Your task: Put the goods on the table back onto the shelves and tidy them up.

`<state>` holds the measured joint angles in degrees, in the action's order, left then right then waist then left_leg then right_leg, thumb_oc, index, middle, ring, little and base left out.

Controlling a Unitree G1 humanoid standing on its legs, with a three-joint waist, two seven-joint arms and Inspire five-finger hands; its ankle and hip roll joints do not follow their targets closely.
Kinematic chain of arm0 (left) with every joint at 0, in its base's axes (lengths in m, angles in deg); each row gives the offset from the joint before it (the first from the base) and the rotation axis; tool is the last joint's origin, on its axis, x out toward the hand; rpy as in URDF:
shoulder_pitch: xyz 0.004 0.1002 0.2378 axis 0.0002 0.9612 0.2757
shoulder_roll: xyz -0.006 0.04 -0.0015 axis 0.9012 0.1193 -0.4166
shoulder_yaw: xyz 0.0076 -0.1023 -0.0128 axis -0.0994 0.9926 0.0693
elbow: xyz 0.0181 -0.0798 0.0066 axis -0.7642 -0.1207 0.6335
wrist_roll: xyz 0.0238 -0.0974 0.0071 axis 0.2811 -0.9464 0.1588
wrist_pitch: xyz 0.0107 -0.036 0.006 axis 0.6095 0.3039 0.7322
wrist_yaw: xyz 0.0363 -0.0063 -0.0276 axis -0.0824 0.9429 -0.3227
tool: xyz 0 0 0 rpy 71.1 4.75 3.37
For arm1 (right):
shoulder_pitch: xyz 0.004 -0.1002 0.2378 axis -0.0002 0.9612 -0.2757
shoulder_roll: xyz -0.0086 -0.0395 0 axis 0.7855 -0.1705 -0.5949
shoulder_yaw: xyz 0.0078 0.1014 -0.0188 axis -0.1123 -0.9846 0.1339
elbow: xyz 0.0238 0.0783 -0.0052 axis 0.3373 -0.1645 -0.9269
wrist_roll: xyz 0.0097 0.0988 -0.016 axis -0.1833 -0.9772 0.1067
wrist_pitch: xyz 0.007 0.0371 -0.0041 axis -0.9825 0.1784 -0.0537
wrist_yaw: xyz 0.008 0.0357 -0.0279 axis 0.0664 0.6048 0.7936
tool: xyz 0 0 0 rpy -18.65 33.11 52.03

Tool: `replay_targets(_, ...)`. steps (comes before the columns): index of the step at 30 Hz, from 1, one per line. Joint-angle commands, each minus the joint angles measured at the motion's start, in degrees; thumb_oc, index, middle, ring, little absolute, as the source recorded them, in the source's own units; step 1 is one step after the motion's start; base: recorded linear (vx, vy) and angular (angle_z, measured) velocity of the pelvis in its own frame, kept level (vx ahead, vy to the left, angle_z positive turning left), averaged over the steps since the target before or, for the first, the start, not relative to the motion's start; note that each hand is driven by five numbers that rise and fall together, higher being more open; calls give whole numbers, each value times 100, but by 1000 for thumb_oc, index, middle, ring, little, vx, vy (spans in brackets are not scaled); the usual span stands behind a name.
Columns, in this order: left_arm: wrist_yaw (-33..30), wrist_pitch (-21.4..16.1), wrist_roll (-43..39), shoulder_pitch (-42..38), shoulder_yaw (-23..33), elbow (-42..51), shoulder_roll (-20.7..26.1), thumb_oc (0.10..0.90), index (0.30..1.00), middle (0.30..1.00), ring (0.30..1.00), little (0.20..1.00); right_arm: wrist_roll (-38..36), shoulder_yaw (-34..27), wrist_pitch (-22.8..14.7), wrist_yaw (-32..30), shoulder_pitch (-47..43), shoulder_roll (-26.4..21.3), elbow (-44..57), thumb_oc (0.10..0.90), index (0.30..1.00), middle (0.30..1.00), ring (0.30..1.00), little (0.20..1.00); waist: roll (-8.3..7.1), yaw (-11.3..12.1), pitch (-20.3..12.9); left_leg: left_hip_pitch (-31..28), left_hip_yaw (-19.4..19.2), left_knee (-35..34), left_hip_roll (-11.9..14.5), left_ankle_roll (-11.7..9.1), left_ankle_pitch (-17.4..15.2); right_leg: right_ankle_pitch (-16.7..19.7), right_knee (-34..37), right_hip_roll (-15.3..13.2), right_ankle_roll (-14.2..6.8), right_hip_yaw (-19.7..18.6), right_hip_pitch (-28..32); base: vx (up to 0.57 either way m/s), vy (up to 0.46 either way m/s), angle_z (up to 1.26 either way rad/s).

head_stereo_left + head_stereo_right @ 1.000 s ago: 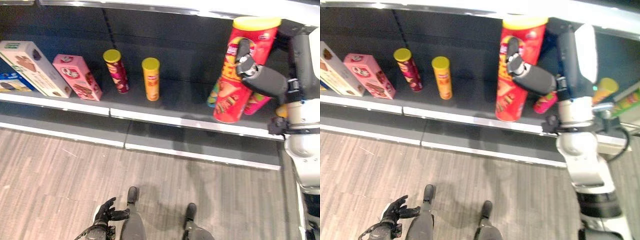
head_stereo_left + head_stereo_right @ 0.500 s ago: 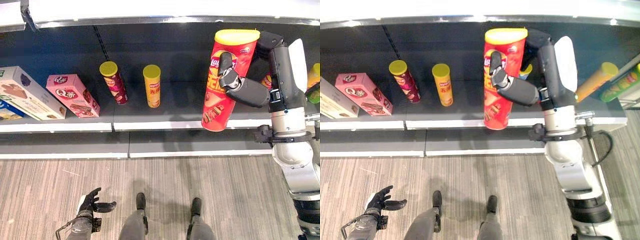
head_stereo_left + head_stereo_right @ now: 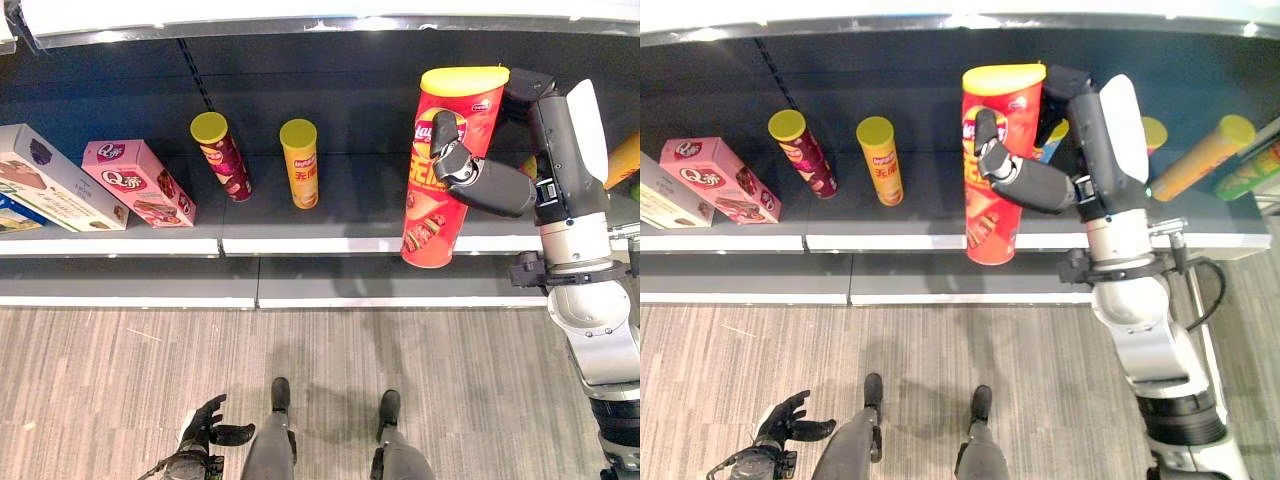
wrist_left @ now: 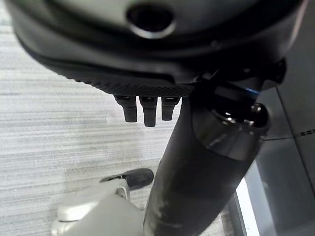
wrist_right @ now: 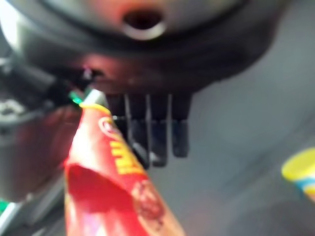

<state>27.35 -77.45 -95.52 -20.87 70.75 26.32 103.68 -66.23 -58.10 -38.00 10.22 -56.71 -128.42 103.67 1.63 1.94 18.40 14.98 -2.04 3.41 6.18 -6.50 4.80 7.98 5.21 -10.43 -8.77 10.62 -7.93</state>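
Note:
A tall red chip can (image 3: 440, 215) with a yellow lid is held nearly upright in front of the dark shelf (image 3: 300, 220), its base over the shelf's front edge. My right hand (image 3: 462, 172) is shut on the can, fingers curled round its upper half. In the right wrist view the fingers (image 5: 152, 132) lie along the red can (image 5: 113, 182). My left hand (image 3: 205, 445) hangs low over the floor with relaxed fingers (image 4: 145, 110) and holds nothing.
On the shelf stand a maroon can (image 3: 222, 155), an orange can (image 3: 300, 160), a pink box (image 3: 138, 180) and a white box (image 3: 55, 175). More cans stand behind my right arm, one orange (image 3: 1200, 158) and one green (image 3: 1250, 170). Below is wood-pattern floor (image 3: 120, 380).
The camera has swung and levelled. My right hand has carried the red can leftward along the shelf, closer to the orange can. The left hand stays low.

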Motion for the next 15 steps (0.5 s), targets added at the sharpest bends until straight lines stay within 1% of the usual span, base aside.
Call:
replay_targets(1, -159, -197, 86, -7, -127, 1, 380, 800, 900, 900, 900, 900, -50, -267, -430, -241, -469, -125, 410, 400, 300, 300, 300, 300, -84, 3, -207, 224, 530, 745, -68, 3, -850, -947, -1229, -225, -416, -205, -418, -1, -1, 6)
replay_targets(4, -187, -209, 96, -5, -160, 64, 397, 800, 900, 900, 900, 900, 341, -250, -338, -394, -424, -96, 280, 400, 300, 300, 300, 300, -56, 15, -143, 307, 534, 868, -75, -1, -906, -994, -1342, -264, -415, -167, -484, 9, -8, 9)
replay_targets(12, -188, -208, 96, -4, -159, 65, 397, 800, 900, 900, 900, 900, 348, -245, -339, -399, -427, -96, 277, 400, 300, 300, 300, 300, -55, 13, -147, 320, 537, 884, -75, -1, -914, -999, -1352, -264, -415, -166, -493, 0, 0, 2)
replay_targets(13, -202, -213, 89, -2, -173, 122, 410, 800, 900, 900, 900, 900, 533, -209, -308, -480, -442, -108, 226, 400, 300, 300, 300, 300, -43, 23, -112, 375, 537, 957, -87, 1, -927, -1008, -1414, -278, -414, -161, -534, 0, 0, 0)
replay_targets(14, -265, -214, 123, 41, -228, 250, 424, 800, 900, 900, 900, 900, 1224, -249, -150, -812, -418, -105, 146, 400, 300, 300, 300, 300, 13, 62, -7, 435, 562, 1049, -84, 6, -999, -1071, -1524, -307, -407, -149, -585, 0, 0, 0)
replay_targets(15, -311, -223, 128, 48, -241, 285, 425, 800, 900, 900, 900, 900, 1485, -266, -87, -973, -432, -99, 105, 400, 300, 300, 300, 300, 25, 63, 2, 500, 568, 1058, -107, 11, -969, -1050, -1551, -330, -410, -128, -644, -17, -18, 5)
